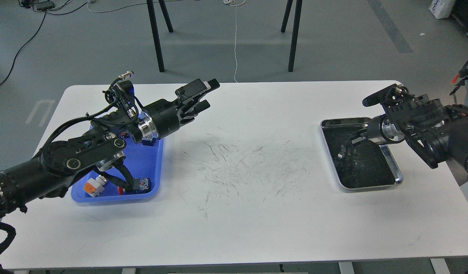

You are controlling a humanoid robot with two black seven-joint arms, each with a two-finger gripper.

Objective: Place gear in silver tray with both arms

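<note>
**White table, a hand at each end**

White table (234, 213) fills the view, its near edge bare and its middle marked with fine dark scratches. At the near left, a blue bin (152, 167) sits on it, with small parts inside: an orange and white piece near the front corner, and a dark one beside it. My left arm (81, 156) crosses over the bin and hides much of it. The left hand (203, 95) is raised above the table past the bin's far right corner, pointing right and away, fingers parted with a clear gap between them and nothing in them.

At the right end lies the tray (397, 171), flat on the table, well apart from the bin. Its floor is dark and shows reflections; I cannot tell whether a gear lies in it. My right arm (428, 129) comes in over the tray's far right corner. The right hand (352, 146) points down and left into the tray, dark against the dark floor, so I cannot tell how far it is open or whether it holds anything.

Beyond the table is a grey floor with black stand legs, a white cable, and black cables at the far left.
</note>
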